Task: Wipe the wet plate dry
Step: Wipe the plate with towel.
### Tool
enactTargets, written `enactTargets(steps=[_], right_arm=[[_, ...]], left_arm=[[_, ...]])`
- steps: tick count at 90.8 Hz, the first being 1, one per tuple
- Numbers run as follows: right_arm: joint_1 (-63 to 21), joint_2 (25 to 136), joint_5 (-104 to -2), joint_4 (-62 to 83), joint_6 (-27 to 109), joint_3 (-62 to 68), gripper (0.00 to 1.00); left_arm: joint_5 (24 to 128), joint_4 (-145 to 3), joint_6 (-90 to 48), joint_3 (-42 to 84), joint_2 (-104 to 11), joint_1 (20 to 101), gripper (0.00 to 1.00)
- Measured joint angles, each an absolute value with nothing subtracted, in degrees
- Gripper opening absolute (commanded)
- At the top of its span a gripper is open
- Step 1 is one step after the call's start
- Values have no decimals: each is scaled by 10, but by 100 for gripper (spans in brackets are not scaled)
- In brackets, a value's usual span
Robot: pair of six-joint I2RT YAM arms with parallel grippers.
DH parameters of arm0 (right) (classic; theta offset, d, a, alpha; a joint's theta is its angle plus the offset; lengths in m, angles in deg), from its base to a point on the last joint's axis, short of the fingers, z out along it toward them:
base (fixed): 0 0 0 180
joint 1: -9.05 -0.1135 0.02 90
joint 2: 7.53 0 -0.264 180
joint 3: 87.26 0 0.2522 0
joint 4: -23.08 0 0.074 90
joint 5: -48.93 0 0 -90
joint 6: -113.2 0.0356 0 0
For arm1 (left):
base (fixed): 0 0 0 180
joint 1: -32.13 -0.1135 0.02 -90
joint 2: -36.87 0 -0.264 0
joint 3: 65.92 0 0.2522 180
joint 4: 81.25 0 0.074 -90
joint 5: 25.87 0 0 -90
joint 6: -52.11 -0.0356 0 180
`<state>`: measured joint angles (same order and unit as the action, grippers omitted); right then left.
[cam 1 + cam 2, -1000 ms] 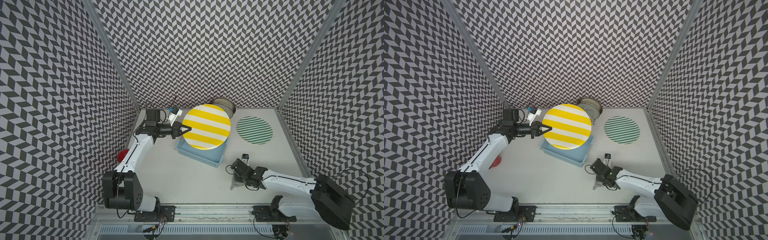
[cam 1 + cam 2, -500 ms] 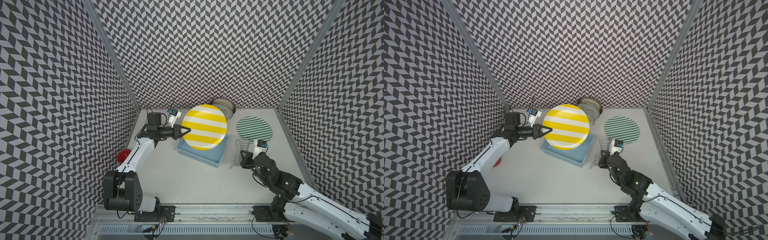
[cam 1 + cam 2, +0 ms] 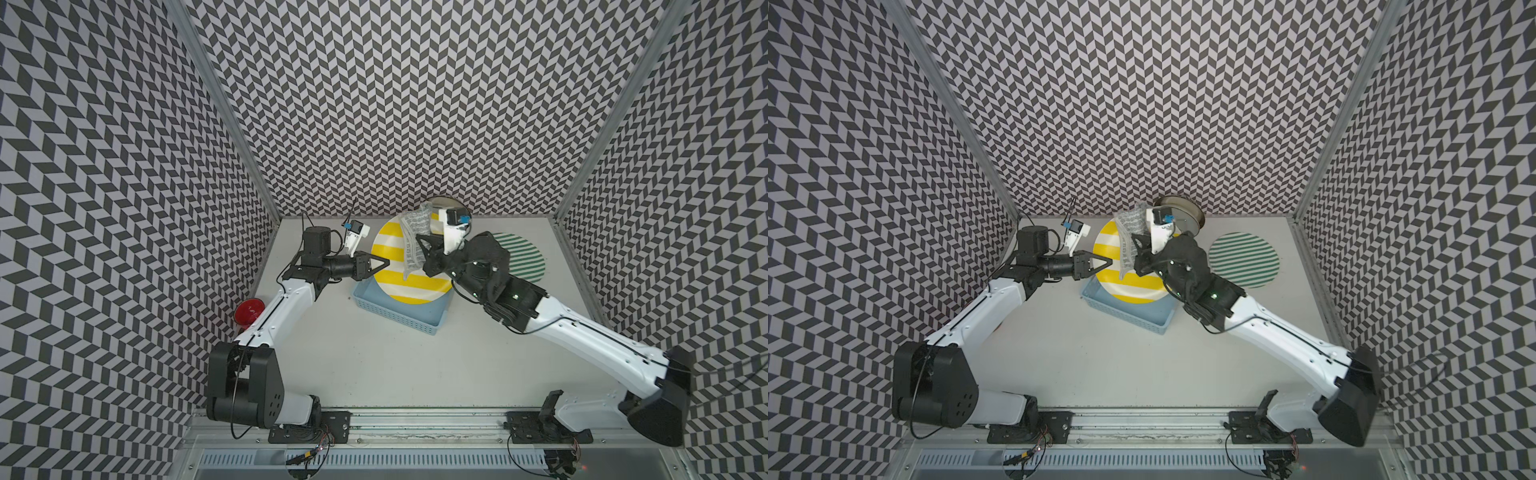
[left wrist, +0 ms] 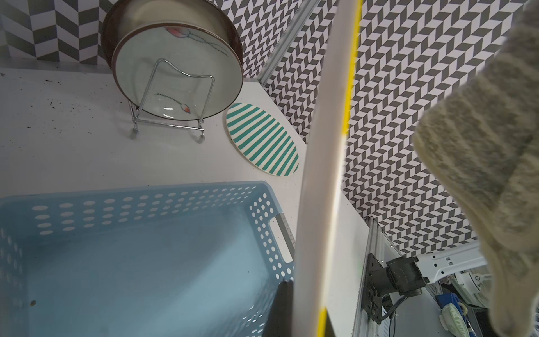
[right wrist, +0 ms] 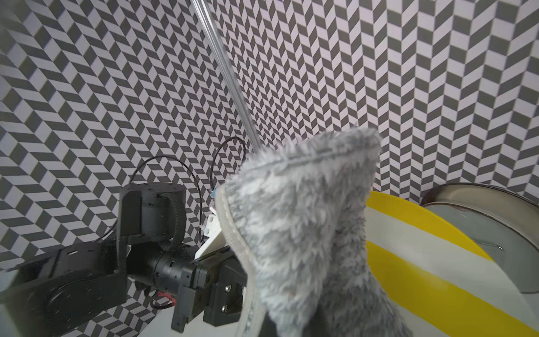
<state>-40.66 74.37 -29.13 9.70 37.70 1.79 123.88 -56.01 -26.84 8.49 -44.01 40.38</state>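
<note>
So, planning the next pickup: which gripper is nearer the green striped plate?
Right. The right gripper holds the cloth over the middle of the yellow plate; the left gripper clamps that plate's rim on the side away from the green striped plate.

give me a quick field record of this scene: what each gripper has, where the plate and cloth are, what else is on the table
left gripper: shut on the rim of the yellow striped plate
right gripper: shut on the grey cloth
plate position: held above the blue basket
cloth position: in front of the plate's striped face; contact unclear
also on table: green striped plate lying flat, wire plate rack at the back
</note>
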Motion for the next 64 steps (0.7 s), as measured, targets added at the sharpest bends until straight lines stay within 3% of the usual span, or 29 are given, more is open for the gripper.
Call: enactTargets(steps=[30,47,64], right_arm=[[-407,934,-264,78,388,176,0],[-405,938,-206,73,424,176,0],[-359,879,-166,76,463,86,0]], left_arm=[[1221,-557,-263,85,-429,406,0],[1212,-554,-261,84,-429,406,0],[1208,-546,-258,77,-429,408,0]])
